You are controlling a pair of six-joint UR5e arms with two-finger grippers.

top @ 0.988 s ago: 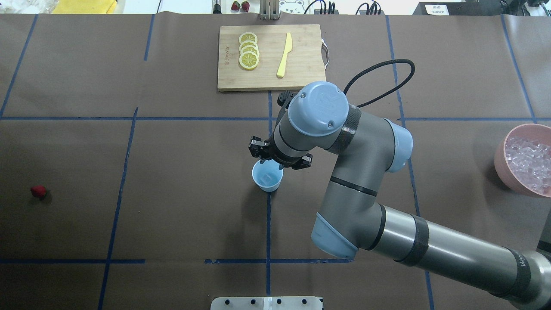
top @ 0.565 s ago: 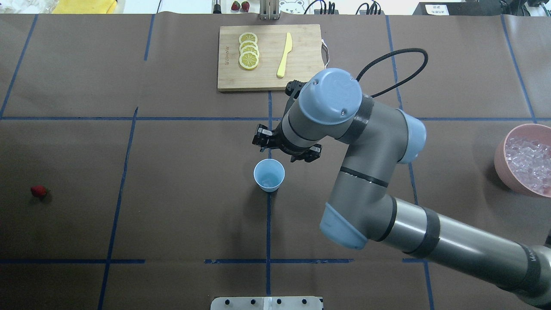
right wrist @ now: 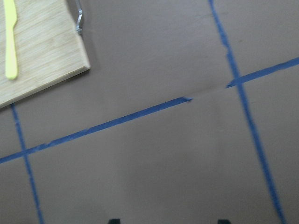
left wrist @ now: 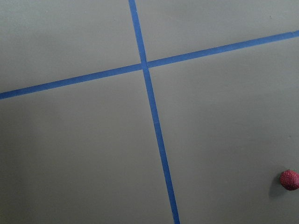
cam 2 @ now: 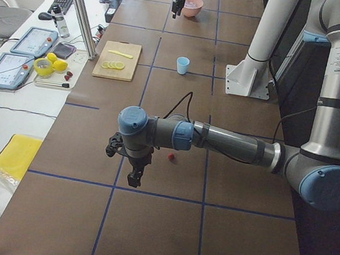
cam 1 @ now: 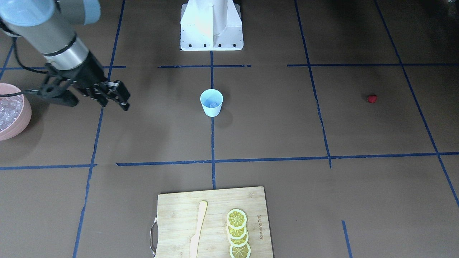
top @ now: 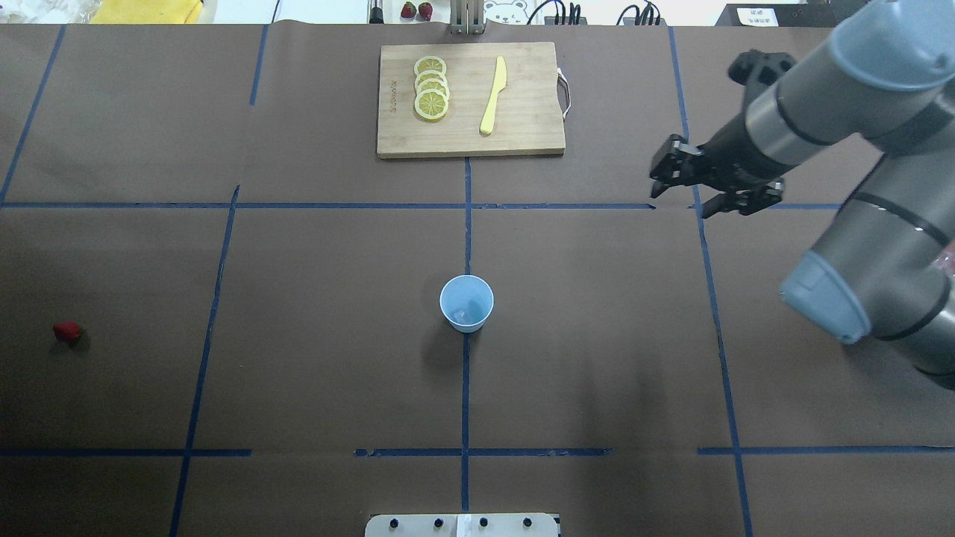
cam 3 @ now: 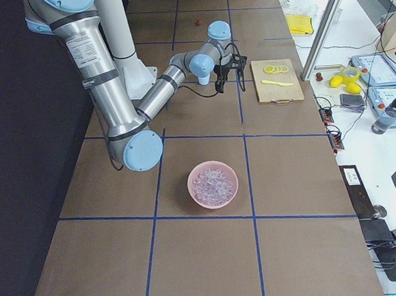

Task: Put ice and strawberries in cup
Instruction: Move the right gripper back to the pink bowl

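Observation:
The pale blue cup (top: 443, 306) stands at the table's middle, also in the front view (cam 1: 211, 111), with a clear ice cube (top: 465, 313) inside. The pink bowl (cam 1: 25, 118) holds several more ice cubes (cam 1: 7, 107). A small dark-red strawberry (top: 67, 332) lies far left; it also shows in the left wrist view (left wrist: 289, 179). My right gripper (top: 680, 195) is open and empty, raised between the cup and the bowl, right of the board. My left gripper (cam 2: 133, 176) hangs near the strawberry; I cannot tell whether it is open.
A wooden cutting board (top: 522, 134) at the far middle carries lemon slices (top: 431, 97) and a yellow knife (top: 493, 95). The robot base plate (cam 1: 211, 39) sits at the near edge. Blue tape lines cross the brown table.
My right gripper has left the spot above the cup and swung far to the right, toward the pink bowl. The ice cube stays in the cup. The strawberry has not moved.

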